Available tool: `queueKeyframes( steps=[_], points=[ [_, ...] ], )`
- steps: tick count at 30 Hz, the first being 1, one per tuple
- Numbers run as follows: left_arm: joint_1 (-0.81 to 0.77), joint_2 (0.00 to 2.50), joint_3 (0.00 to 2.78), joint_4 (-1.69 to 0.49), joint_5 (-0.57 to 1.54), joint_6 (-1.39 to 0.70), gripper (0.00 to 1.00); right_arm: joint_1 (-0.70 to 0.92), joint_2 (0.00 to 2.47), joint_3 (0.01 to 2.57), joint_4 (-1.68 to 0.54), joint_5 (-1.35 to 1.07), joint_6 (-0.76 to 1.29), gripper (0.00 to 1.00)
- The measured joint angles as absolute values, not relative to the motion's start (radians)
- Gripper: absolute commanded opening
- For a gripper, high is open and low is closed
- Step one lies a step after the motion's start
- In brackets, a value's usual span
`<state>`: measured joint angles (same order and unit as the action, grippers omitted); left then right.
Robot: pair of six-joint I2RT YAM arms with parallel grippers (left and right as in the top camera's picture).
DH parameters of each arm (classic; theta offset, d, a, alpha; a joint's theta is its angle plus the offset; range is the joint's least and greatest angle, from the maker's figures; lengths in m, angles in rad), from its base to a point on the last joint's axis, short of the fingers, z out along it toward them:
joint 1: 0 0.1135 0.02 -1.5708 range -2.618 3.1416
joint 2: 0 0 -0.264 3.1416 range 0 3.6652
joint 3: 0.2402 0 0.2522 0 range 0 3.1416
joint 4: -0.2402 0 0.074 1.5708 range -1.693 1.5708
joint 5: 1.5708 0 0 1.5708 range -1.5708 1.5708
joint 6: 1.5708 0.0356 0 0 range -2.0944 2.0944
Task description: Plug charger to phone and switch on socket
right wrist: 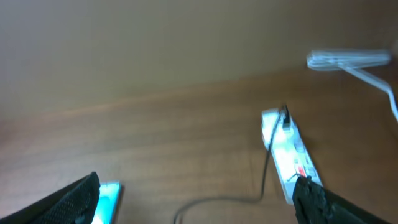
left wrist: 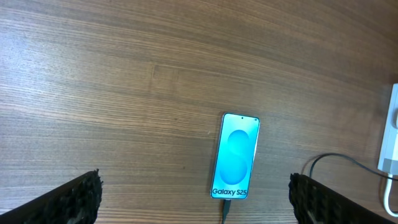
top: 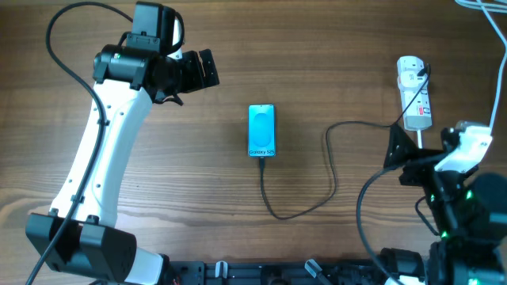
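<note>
— Left fingers (left wrist: 74,199) spread wide, holding nothing, hanging above the bench (left wrist: 124,74), phone (left wrist: 236,155) framed between them. Same on the other side?
— Right fingers (right wrist: 74,202) parted too, empty, near the power strip (right wrist: 289,155).
— Whereabouts of the task's things?
— Phone flat mid-bench, screen up. Charger cable (top: 331,162) looping from the power strip across to the phone's lower end. Tip seemingly seated there, but too small to confirm.
— Handling?
— Cable thin, limp and light. Best pinched just behind the connector, never mid-loop. Phone probably smooth-backed and apt to slide under a push, so worth bracing by its long edges. Power strip light plastic, likely to skid. Calls for a press straight down at the red mark (right wrist: 303,169), presumably the switch.
— Any writing?
— "Galaxy S25" across the phone's lower end, clear in the left wrist view. Nothing legible on the strip, and the right wrist view blurred anyway.
</note>
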<state>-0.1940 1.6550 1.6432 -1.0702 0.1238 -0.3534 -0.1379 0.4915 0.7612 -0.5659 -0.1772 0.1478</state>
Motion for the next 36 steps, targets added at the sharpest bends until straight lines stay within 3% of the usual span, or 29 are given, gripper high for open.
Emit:
queueKeyframes(
  steps=[11, 16, 24, 36],
  points=[
    [-0.194, 1.655, 1.643, -1.069, 0.124, -0.353, 1.0, -0.104, 0.224, 0.412, -0.249, -0.351, -0.04, 1.0],
    [-0.194, 1.655, 1.643, -1.07, 0.124, -0.353, 1.0, -0.016, 0.15, 0.28, -0.199, -0.323, -0.04, 1.0],
    [-0.194, 1.655, 1.643, -1.07, 0.124, -0.353, 1.0, -0.015, 0.058, 0.168, -0.164, -0.154, 0.072, 1.0],
    [-0.194, 1.655, 1.643, -1.069, 0.124, -0.353, 1.0, -0.015, 0.018, 0.015, -0.005, -0.11, 0.12, 1.0]
  ],
)
